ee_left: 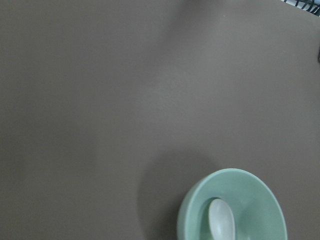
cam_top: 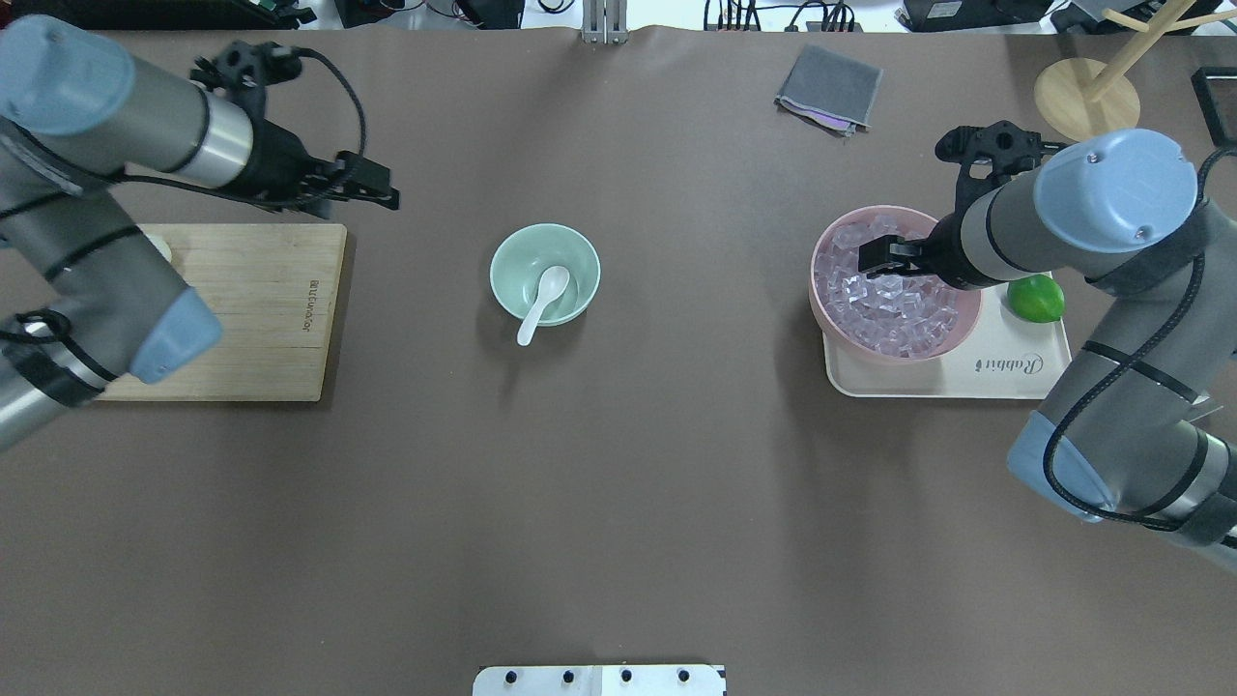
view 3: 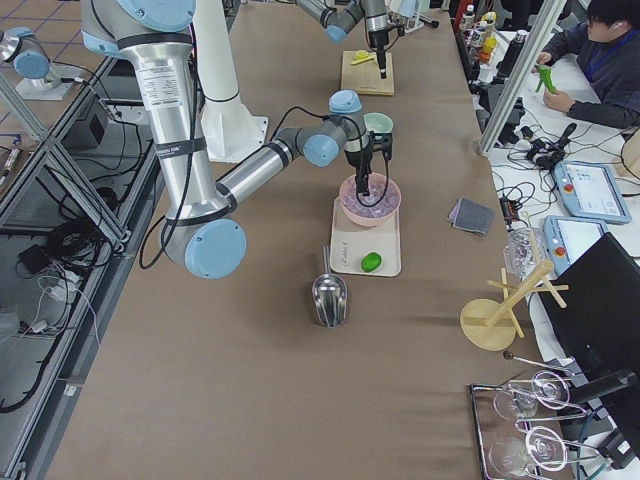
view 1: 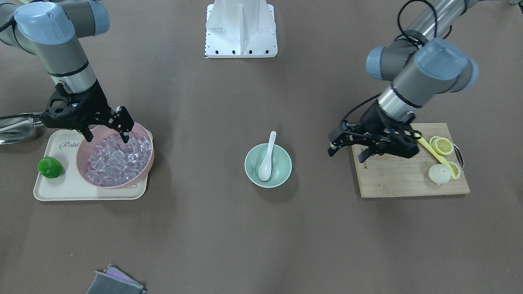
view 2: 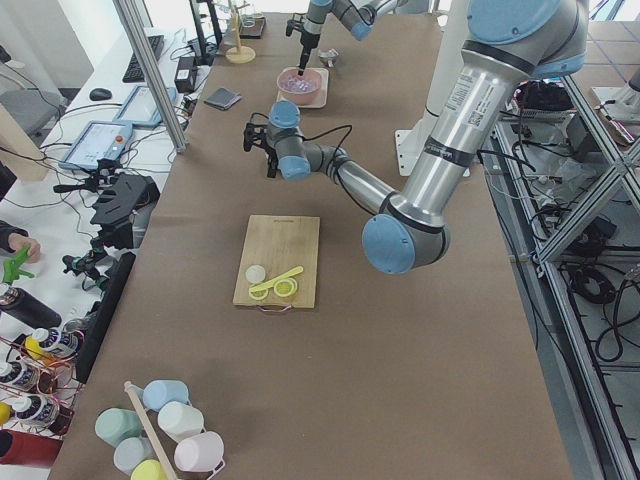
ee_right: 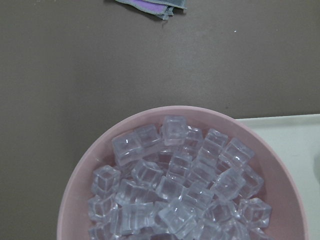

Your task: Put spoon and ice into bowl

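The white spoon [view 1: 267,157] lies in the mint-green bowl [view 1: 286,163] at the table's middle, scoop down and handle over the rim. Both also show in the overhead view, spoon [cam_top: 541,300] and bowl [cam_top: 517,256], and in the left wrist view, spoon [ee_left: 221,220] and bowl [ee_left: 250,192]. Many ice cubes [view 1: 114,161] fill a pink bowl [view 1: 148,161], close up in the right wrist view [ee_right: 180,190]. My right gripper [view 1: 107,131] hangs open just over the ice, nothing between its fingers. My left gripper [view 1: 347,152] is open and empty, at the edge of a cutting board.
The pink bowl stands on a cream tray [view 1: 61,190] with a green lime [view 1: 50,167]. A metal scoop [view 1: 12,128] lies beside the tray. The wooden cutting board [view 1: 400,175] holds lemon slices [view 1: 443,145] and a yellow utensil [view 1: 431,150]. A grey cloth [view 1: 114,281] lies at the near edge.
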